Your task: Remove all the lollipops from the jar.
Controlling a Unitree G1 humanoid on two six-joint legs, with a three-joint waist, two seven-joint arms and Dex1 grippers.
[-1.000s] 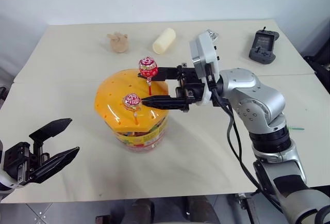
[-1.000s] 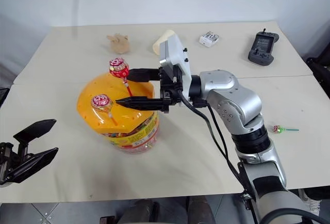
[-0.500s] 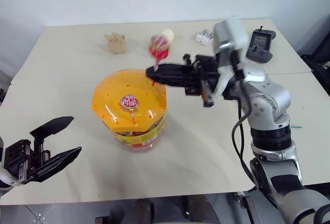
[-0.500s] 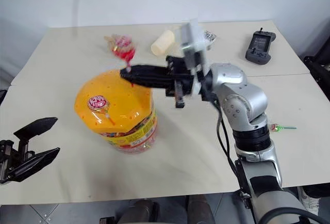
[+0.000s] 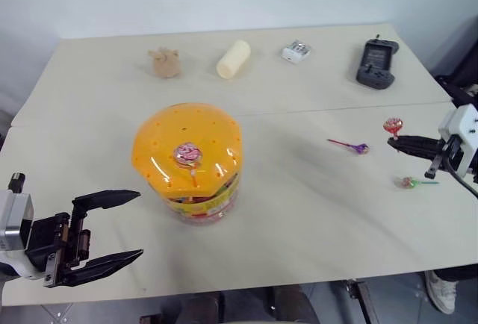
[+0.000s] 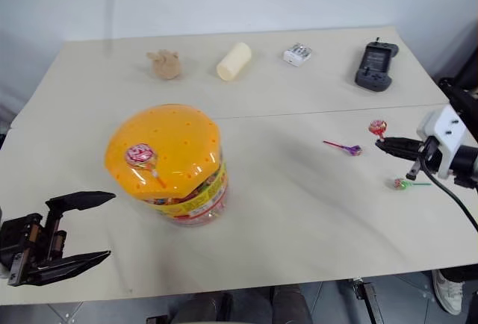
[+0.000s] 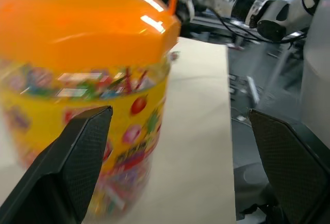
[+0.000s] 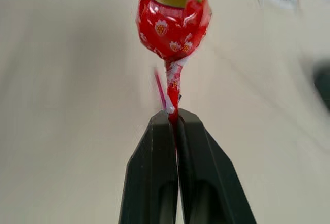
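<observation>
Gripping red lollipop [image 8: 173,18] near table [image 5: 314,212] edge.

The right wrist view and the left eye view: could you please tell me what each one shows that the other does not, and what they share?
The right wrist view alone shows the strawberry print on the red lollipop's wrapper, and the fingers pressed together on its stick. The left eye view alone shows the jar with one lollipop standing in its orange lid, the purple lollipop and green lollipop lying on the table, and the open left gripper. Both show the right gripper holding the red lollipop over the table.
</observation>
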